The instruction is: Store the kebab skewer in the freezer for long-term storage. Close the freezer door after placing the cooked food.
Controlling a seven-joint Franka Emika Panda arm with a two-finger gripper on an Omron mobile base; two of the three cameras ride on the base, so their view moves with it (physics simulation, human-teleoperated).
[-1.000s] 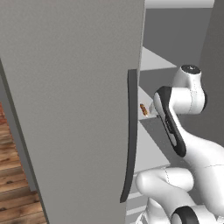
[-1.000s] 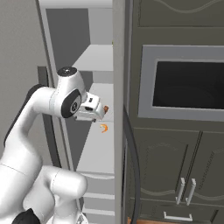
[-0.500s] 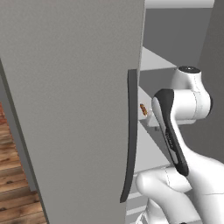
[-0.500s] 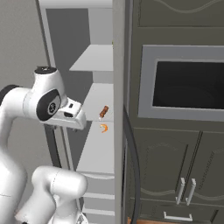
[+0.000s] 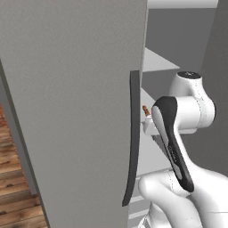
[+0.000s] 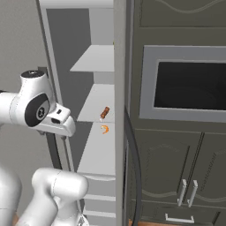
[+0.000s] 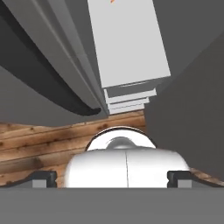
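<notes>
Now the kebab skewer [image 6: 104, 113] lies on a freezer [image 6: 99, 57] shelf, gripper [image 7: 112, 177] released, empty.

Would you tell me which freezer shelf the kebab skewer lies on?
The middle white shelf holds the kebab skewer; the upper shelf is bare.

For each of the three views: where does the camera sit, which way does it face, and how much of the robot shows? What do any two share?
Left base view: behind the arm's left, facing the freezer door's broad front; arm at lower right.
Right base view: behind its right, looking into the freezer beside dark cabinets; arm at lower left.
Hand view: on the hand, pointing down past the white drawers to the wood floor; open gripper at the bottom.
Both base views share the skewer on a shelf.
</notes>
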